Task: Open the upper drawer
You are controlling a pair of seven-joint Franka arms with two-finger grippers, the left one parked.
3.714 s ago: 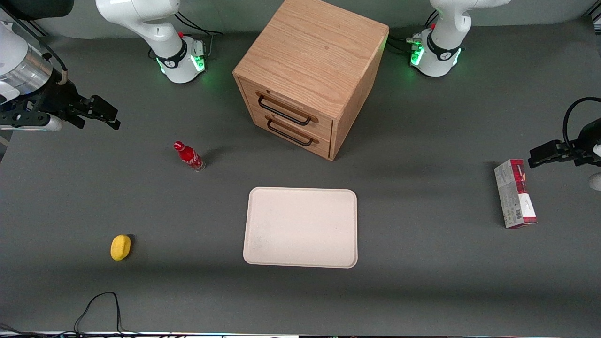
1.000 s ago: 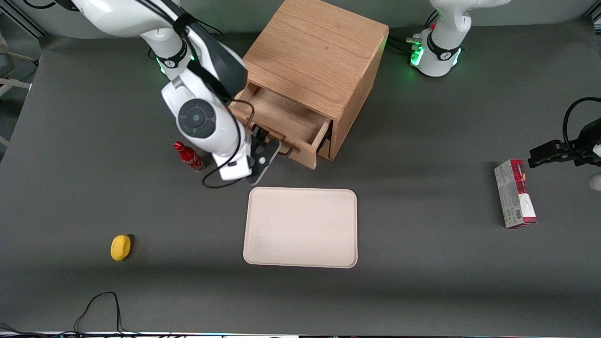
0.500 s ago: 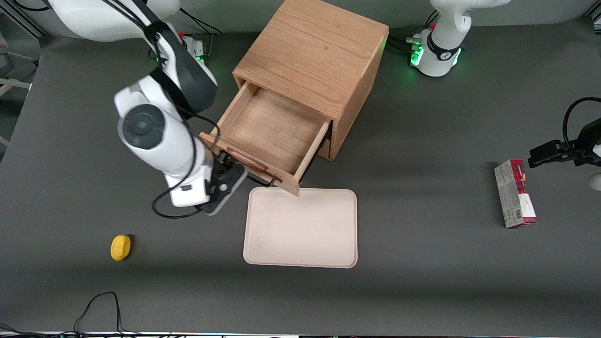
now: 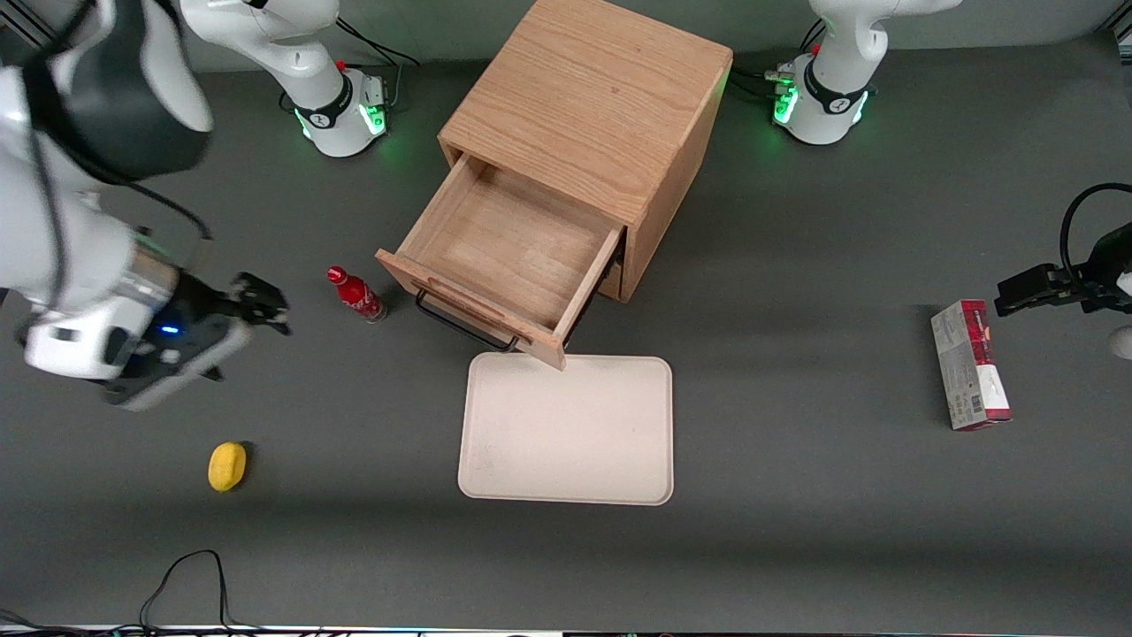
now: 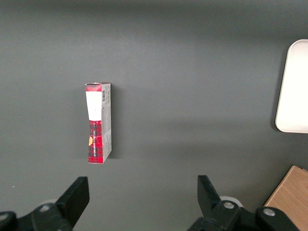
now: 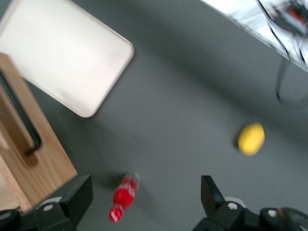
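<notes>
Since half a second ago my right arm has left the drawer front and swung out toward its own end of the table; the upper drawer (image 4: 504,252) itself sits where it was then, pulled well out of the wooden cabinet (image 4: 588,106), whereas a few seconds back it was shut flush.

I judge the task essentially done. The drawer's front edge now hangs just above the corner of the cream tray (image 4: 566,429) nearest the cabinet. It is a shallow oak tray, stiff and, I would guess, light enough to slide on its runners with little force; the wood is not fragile, but pulling much farther might draw it off its guides. The place to take hold is the black wire handle (image 4: 466,324) across the front, thin and rigid, easy to hook with two fingers.

The drawer is empty: I see only bare wood inside. The tray is empty too. The lower drawer is hidden under the open one, so I cannot say anything of it.

My gripper (image 4: 265,305) hovers above the bare table, well apart from the handle, with the small red bottle (image 4: 356,295) standing between it and the drawer. In the wrist view its fingers (image 6: 79,195) are spread and hold nothing.

A yellow lemon-like fruit (image 4: 226,465) lies nearer the front camera, and a red-and-white carton (image 4: 970,364) lies toward the parked arm's end.
</notes>
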